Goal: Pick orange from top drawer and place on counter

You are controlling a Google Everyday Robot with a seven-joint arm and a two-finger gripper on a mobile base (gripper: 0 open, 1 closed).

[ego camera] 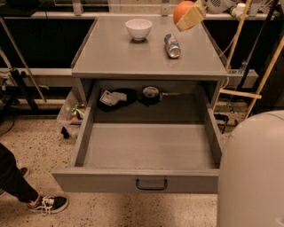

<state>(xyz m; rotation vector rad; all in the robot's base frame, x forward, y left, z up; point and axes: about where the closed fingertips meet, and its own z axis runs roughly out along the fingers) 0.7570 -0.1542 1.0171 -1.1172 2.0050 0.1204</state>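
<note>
The white bowl (139, 29) is sitting on the bench (111, 53), below and well to the left of the fingers (191, 17). A descent that is drifting leftward could be clipping its rim.

Nearer, the silver-blue can (172, 45) is lying on its side just below the fingers and slightly to their left. An orange (182, 9) being set down against it could be nudging the can into a roll, or rolling off it.

To the right of the fingers the bench's raised side edge is running close by, and its rear edge is lying about level with them. Because the fruit is round, letting go from this height is risking a bounce over either edge. It could also be rolling forward into the open top drawer (146, 150), which is gaping far below the fingers.

The fingers are hanging in the air at the bench's far right corner, clenched around the orange. One pale pad is pressing against the fruit's lower right side, while the other finger is hiding behind it. The orange is riding clear of the bench, touching nothing but the fingers. I cannot tell whether it is hovering over the bench surface or just past the rear edge. As I am judging it, the lift is done and only the setting-down is remaining.
</note>
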